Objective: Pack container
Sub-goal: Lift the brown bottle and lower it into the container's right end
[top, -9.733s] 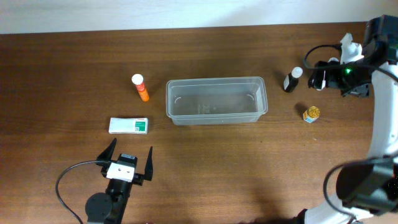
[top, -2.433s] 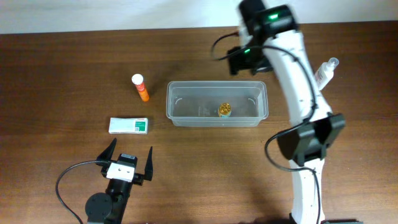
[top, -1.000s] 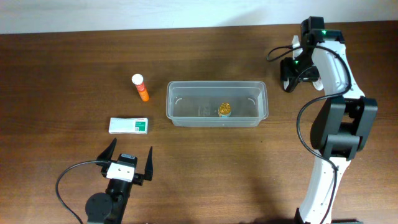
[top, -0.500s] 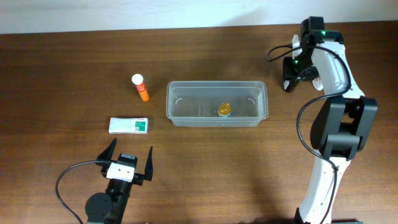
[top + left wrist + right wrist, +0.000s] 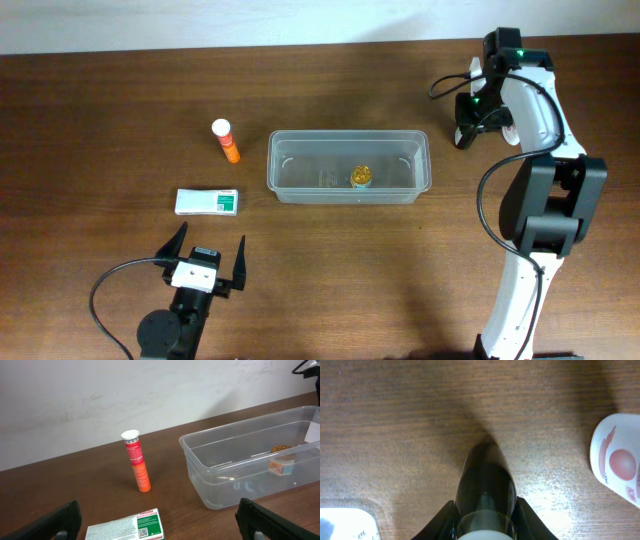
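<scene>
While the right hand (image 5: 467, 128) clamps the dark bottle (image 5: 485, 485), the container (image 5: 345, 128) lies near on its left, long axis crosswise.

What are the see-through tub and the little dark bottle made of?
The container looks like clear, glossy plastic: the table shows through its walls, and its rim catches light. The dark bottle looks smooth and shiny, either dark glass or plastic; the sheen alone cannot settle which.
</scene>
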Controlling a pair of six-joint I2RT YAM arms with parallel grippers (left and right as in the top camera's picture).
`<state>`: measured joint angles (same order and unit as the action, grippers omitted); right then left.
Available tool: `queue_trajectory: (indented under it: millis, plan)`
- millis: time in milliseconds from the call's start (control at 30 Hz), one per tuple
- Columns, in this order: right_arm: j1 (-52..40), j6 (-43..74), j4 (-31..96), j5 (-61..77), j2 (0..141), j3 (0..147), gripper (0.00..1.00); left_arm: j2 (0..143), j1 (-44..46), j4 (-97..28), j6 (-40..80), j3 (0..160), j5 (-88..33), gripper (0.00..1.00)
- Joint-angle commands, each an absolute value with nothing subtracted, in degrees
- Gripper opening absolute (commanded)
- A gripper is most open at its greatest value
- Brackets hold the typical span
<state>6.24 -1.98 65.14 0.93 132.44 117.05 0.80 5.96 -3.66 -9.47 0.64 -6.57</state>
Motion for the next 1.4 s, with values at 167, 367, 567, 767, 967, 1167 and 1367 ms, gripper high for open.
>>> queue_trajectory:
  millis: [167,367,567,767,967,1167,1367]
  plan:
    - [6.13,-1.80,69.78,0.38,131.74,119.79,0.24,0.40,5.69,-3.95,-10.39,0.51,-6.15,0.99]
    - [6.02,0.47,79.68,0.84,131.41,129.84,0.24,0.40,5.69,-3.95,-10.39,0.51,-6.15,0.99]
    - [6.02,1.98,95.15,4.78,131.39,144.22,0.25,0.40,5.69,-3.95,-10.39,0.51,-6.15,0.99]
    - [5.50,2.17,97.36,13.61,126.65,147.79,0.25,0.40,5.67,-3.95,-10.39,0.51,-6.15,0.99]
    - [0.60,2.42,97.34,13.96,115.90,141.34,0.25,0.40,5.69,-3.95,-10.39,0.51,-6.15,1.00]
    - [-7.22,3.92,97.34,9.58,108.51,130.61,0.25,0.40,5.69,-3.95,-10.39,0.51,-6.15,0.99]
    - [-13.34,6.79,93.30,5.08,109.01,122.30,0.26,0.40,5.69,-3.95,-10.39,0.51,-6.15,0.99]
